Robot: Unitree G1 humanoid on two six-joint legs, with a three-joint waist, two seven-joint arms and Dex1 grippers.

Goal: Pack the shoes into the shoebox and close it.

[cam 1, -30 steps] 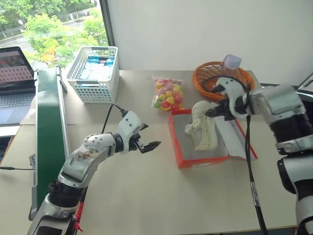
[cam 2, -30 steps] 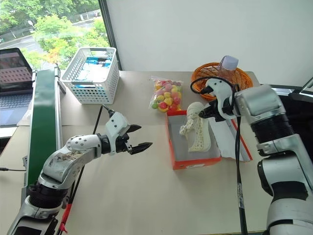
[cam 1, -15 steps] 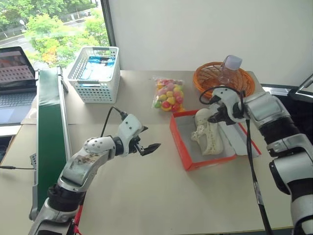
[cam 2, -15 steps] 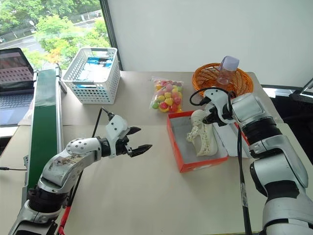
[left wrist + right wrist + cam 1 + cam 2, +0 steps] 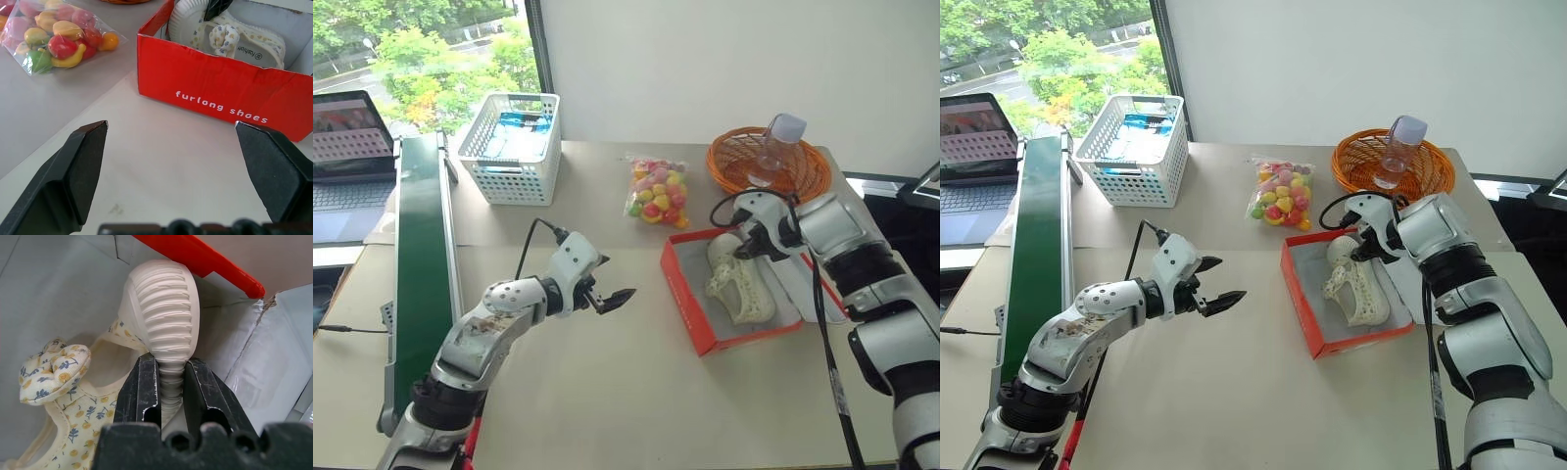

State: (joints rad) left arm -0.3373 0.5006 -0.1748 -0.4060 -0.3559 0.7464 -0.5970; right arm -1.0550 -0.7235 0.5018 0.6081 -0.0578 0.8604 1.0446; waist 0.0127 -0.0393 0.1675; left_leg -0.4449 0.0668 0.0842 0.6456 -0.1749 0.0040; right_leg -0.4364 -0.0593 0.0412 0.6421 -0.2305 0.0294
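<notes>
My right claw point(image 5: 170, 396) is clamped on the ribbed sole of a cream shoe point(image 5: 1356, 292), holding it inside the open red box point(image 5: 690, 311), with the toe near the box's far corner. The shoe has floral fabric lining and a fabric bow; beside it in the box I see what may be the second shoe, but I cannot tell them apart. My left claw point(image 5: 615, 295) hovers over the bare table point(image 5: 607, 392) just left of the box, fingers spread wide, holding nothing. A bag of toy fruit lies beyond the box.
</notes>
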